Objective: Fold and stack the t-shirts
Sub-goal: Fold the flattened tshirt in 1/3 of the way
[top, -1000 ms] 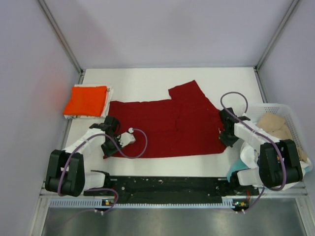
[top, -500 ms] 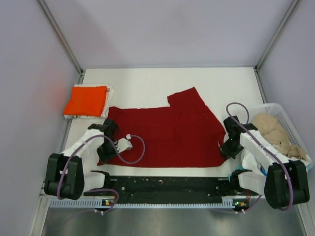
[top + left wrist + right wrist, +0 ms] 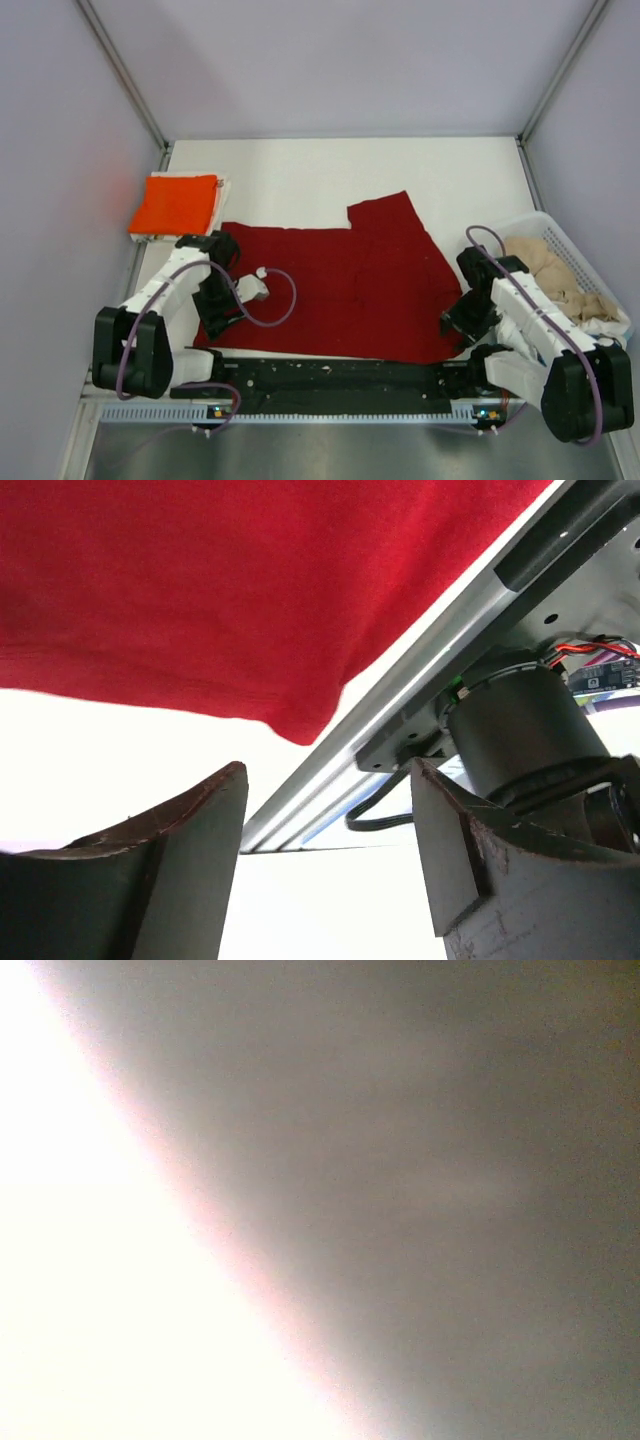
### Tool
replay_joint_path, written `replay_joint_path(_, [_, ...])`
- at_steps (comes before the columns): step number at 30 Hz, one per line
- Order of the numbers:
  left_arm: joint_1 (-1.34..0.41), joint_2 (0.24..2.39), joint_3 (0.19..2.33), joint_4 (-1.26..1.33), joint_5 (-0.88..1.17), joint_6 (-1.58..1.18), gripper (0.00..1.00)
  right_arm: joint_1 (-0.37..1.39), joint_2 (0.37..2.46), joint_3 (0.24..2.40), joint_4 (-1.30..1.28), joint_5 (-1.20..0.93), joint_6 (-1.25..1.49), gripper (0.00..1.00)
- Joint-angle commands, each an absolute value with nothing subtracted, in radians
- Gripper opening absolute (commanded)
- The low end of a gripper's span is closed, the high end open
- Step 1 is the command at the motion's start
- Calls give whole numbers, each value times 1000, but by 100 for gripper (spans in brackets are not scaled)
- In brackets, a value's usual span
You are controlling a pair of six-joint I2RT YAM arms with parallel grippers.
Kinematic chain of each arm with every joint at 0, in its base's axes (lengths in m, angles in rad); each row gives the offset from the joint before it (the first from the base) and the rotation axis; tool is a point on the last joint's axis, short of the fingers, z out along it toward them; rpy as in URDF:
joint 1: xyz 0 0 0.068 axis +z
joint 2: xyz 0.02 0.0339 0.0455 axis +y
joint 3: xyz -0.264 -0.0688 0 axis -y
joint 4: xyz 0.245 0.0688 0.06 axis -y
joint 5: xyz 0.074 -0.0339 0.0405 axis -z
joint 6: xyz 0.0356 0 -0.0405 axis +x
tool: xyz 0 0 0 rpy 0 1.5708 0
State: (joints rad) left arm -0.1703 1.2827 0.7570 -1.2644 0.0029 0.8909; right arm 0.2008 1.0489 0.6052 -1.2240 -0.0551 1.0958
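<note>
A large dark red t-shirt lies spread flat across the near half of the white table. My left gripper hangs at its near left corner. In the left wrist view that gripper is open with nothing between its fingers, and the red corner lies just beyond them. My right gripper sits at the shirt's near right corner; its wrist view is a washed-out blur. A folded orange-red t-shirt rests on a white one at the far left. Beige t-shirts lie in the basket.
The white lattice basket stands at the table's right edge beside my right arm. A black and metal rail runs along the near edge, close to the red shirt's hem. Grey walls enclose the table at the back and sides.
Both grippers drew the red shirt toward the near edge. The left jaws, shut a second ago, have opened and let go of the corner. The right arm swung nearer.
</note>
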Motion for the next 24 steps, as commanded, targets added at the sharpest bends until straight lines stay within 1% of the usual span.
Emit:
replay_joint_path(1, [-163, 1293, 952, -1321, 72, 896, 72, 210, 1081, 687, -1244, -118, 1026, 55])
replay_joint_path(2, [-161, 1302, 992, -1307, 80, 881, 73, 210, 1088, 718, -1241, -103, 997, 63])
replay_joint_path(3, [-158, 1311, 1038, -1281, 84, 856, 74, 209, 1095, 745, -1241, -77, 988, 68])
replay_joint_path(5, [-146, 1337, 1115, -1211, 86, 804, 77, 210, 1107, 810, -1220, -6, 957, 73])
replay_joint_path(7, [-132, 1385, 1187, -1143, 86, 750, 78, 199, 1129, 859, -1137, 47, 916, 73])
replay_joint_path(11, [-118, 1524, 1304, -1129, 126, 667, 77, 181, 1245, 923, -988, 54, 874, 71])
replay_joint_path(14, [-112, 1587, 1330, -1118, 144, 641, 76, 173, 1369, 959, -885, 92, 867, 65])
replay_joint_path(18, [-91, 1600, 1328, -1083, 141, 621, 76, 89, 1483, 1020, -836, 225, 884, 60])
replay_joint_path(20, [-66, 1595, 1328, -1066, 149, 618, 76, 54, 1505, 1054, -790, 291, 877, 59])
replay_joint_path(22, [-51, 1592, 1328, -1062, 159, 637, 76, 46, 1520, 1101, -759, 407, 874, 58])
replay_joint_path(24, [-40, 1598, 1331, -1060, 163, 666, 76, 44, 1540, 1152, -710, 431, 815, 58])
